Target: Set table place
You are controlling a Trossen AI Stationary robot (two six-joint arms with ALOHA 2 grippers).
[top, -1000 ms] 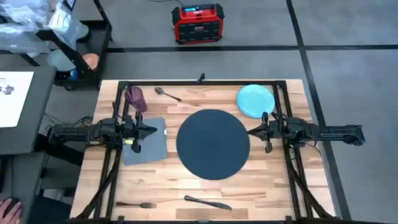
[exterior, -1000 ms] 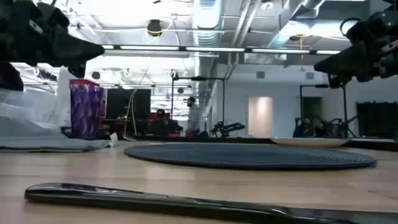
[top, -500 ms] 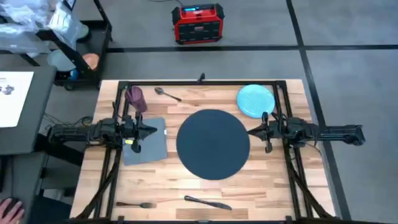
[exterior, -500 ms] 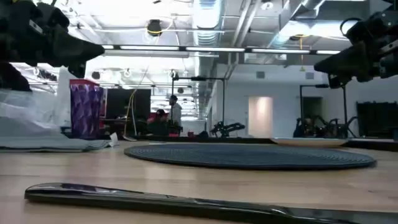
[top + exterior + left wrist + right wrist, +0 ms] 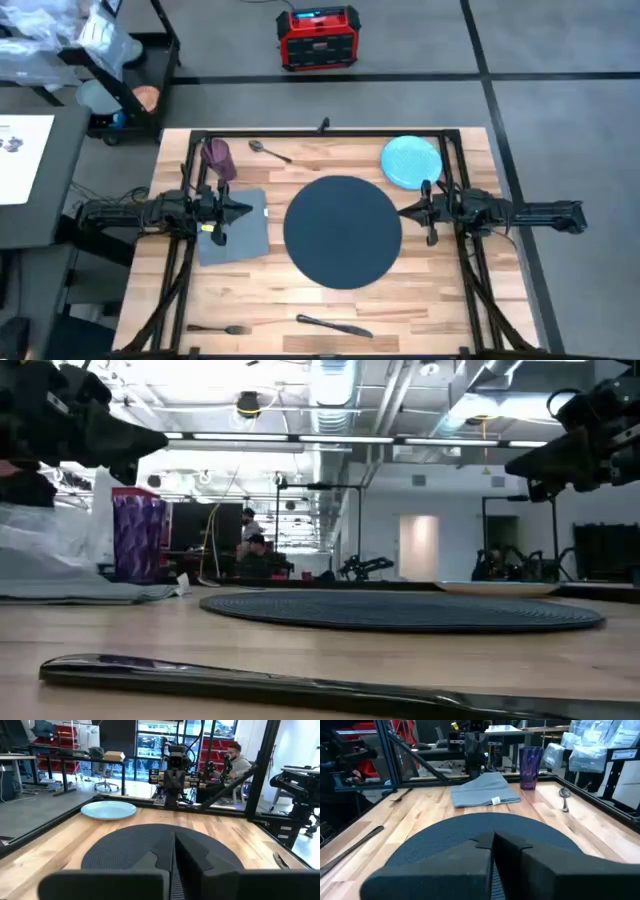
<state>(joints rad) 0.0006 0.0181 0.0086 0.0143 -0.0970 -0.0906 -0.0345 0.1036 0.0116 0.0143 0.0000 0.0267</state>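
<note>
Stillness being kept across table: nothing moved on it lately. Place lying centred. Left gripper and right gripper being held pressed together, flanking it; setting not yet begun.

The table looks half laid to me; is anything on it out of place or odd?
Nothing is spilled or broken. The pieces are just scattered: the mat lies bare in the middle, the plate sits at a far corner, the fork and knife lie along the near edge, and the spoon and cup at the far edge.
</note>
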